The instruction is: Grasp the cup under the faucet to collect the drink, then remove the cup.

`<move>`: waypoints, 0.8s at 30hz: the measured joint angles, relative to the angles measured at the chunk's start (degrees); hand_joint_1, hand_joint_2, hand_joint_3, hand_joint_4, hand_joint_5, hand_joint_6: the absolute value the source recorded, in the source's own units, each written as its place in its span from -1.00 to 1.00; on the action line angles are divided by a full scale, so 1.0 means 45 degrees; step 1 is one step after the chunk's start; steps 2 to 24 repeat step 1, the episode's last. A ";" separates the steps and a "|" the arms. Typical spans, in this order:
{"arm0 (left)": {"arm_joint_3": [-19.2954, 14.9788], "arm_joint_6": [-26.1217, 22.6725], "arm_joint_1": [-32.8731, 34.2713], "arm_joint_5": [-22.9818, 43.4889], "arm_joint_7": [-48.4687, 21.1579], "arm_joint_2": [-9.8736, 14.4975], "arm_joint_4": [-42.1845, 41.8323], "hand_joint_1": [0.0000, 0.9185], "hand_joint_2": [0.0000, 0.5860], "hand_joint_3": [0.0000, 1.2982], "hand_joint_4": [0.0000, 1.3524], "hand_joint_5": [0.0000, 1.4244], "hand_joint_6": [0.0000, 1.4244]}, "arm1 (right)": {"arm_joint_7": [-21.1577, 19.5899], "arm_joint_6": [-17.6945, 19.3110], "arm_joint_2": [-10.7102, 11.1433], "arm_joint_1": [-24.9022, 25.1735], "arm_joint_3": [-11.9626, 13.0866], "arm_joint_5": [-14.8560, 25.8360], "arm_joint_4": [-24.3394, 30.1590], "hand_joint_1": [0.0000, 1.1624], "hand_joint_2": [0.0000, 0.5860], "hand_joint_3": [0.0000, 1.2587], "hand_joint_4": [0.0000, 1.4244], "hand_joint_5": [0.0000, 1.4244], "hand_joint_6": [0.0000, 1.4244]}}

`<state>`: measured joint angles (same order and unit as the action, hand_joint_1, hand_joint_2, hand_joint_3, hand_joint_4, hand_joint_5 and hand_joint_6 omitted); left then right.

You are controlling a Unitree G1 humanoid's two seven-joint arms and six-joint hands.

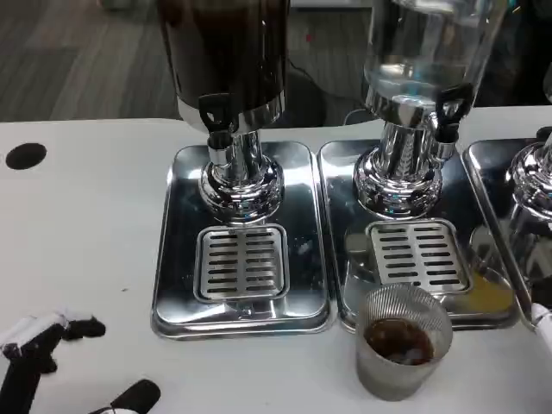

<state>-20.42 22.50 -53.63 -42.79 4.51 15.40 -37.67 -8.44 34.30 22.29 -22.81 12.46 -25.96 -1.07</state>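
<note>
Down in the near left corner, the robot's left hand [43,341] is held up over the white table [78,250]. Its white and black fingers are spread apart and hold nothing.

Far off to that hand's right stands the clear ribbed plastic cup [403,338]. It sits upright on the table, just in front of the middle shiny metal drip tray [405,250], and has a little brown drink at the bottom. The cup is well apart from the left hand, and nothing holds it.

Just beyond the cup, at the right edge, a small white bit of the right hand [542,320] peeks in. It is near the cup but not touching it. I cannot tell if that hand is open or closed.

Behind the cup, the tall clear drink tank with a black tap [427,69] stands on its tray. Further from the left hand, straight ahead and a bit right, the dark drink tank with a black tap [226,60] stands on the left shiny metal drip tray [177,250].
</note>
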 measured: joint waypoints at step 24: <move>-0.0057 0.0000 -0.0002 0.0048 -0.0114 0.0000 -0.0002 -1.00 -0.63 -0.09 -0.04 0.14 0.30 | 0.0000 -0.0032 -0.0020 -0.0002 -0.0019 0.0004 0.0022 -0.06 0.70 -0.65 -0.92 -1.00 -1.00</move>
